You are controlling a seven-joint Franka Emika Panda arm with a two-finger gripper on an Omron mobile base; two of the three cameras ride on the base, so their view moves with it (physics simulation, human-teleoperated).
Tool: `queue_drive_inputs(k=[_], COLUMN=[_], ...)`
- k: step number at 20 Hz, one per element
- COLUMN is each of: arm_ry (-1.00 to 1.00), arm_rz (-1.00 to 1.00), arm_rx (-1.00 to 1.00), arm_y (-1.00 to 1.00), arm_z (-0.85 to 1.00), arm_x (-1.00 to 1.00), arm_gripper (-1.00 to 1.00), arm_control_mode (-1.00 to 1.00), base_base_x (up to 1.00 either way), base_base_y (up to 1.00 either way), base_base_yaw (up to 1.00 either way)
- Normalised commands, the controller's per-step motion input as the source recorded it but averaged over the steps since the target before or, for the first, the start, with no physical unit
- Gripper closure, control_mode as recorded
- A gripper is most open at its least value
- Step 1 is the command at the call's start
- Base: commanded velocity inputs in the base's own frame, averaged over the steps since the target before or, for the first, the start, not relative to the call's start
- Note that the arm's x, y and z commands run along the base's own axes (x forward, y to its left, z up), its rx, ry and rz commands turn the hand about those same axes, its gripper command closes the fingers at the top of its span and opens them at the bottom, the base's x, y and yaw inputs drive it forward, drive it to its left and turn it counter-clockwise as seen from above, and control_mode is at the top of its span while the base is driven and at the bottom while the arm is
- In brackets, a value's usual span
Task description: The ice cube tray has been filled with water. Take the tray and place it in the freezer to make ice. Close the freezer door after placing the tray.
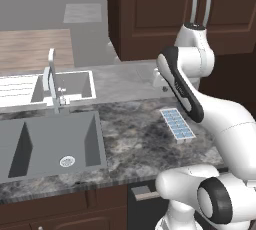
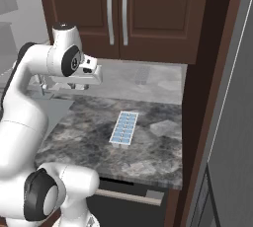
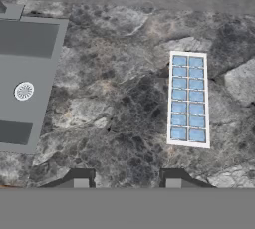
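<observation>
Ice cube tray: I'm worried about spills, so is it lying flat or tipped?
Flat. The ice cube tray rests level on the marbled counter, with pale blue water showing evenly in its cells.

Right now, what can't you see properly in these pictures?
- Gripper: hand view, just the fingertips show, cut off at the bottom.
- Freezer door: right base view, cut off by the right edge.
</observation>
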Motion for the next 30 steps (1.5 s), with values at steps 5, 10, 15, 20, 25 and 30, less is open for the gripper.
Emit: queue_drive_inputs(k=[5,10,15,20,25,30], arm_ry=[-0.03,-0.11,-0.09,-0.09,-0.03,0.0], arm_rz=[-0.01,-0.01,-0.01,0.0,0.0,0.0], arm_rx=[0.0,0.0,0.0,-0.01,0.0,0.0], arm_y=[-0.16,-0.23,-0.1,-0.01,-0.03,-0.08], arm_z=[-0.05,-0.25,-0.3,-0.3,-0.26,-0.02], arm_x=[0.0,0.0,0.0,0.0,0.08,0.0], arm_gripper=[-1.0,-1.0,-1.0,-1.0,-1.0,-1.0], arm_control_mode=[-1.0,-1.0,-1.0,-1.0,-1.0,-1.0], base_base_x=[0.0,0.0,0.0,0.0,0.0,0.0], base_base_y=[0.0,0.0,0.0,0.0,0.0,0.0], base_base_yaw=[0.0,0.0,0.0,0.0,0.0,0.0])
